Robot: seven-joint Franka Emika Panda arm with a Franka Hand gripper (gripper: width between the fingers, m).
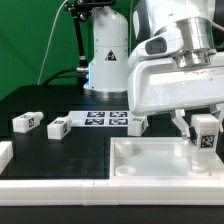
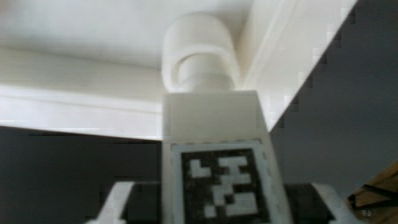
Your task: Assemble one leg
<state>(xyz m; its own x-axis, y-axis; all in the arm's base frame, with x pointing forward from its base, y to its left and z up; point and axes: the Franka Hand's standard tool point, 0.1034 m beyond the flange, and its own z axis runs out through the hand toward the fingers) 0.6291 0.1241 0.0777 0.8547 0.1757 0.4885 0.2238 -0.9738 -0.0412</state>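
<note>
Leg, the small white rectangular block with a black-and-white square tag, is clamped between the fingers of the white robot arm. It hangs upright over the large white square tray-like piece, on the exterior view's right. Its long axis runs vertically, straight down out of the grasp, and the tag faces outward. In the wrist view the leg extends away from the fingers, and its rounded white end points into the inner corner of the tray-like piece, where two raised walls meet. Whether that end already touches the tray or sits just above it cannot be told from either view. My judgement is that the coming move turns on keeping this axis lined up with the corner socket directly below it.

Three more small white tagged blocks lie on the black table well apart from the grasp: one and another toward the exterior view's left, and a third just beside the flat white marker board.

No brand or readable writing shows, only the square black-and-white tag patterns.
</note>
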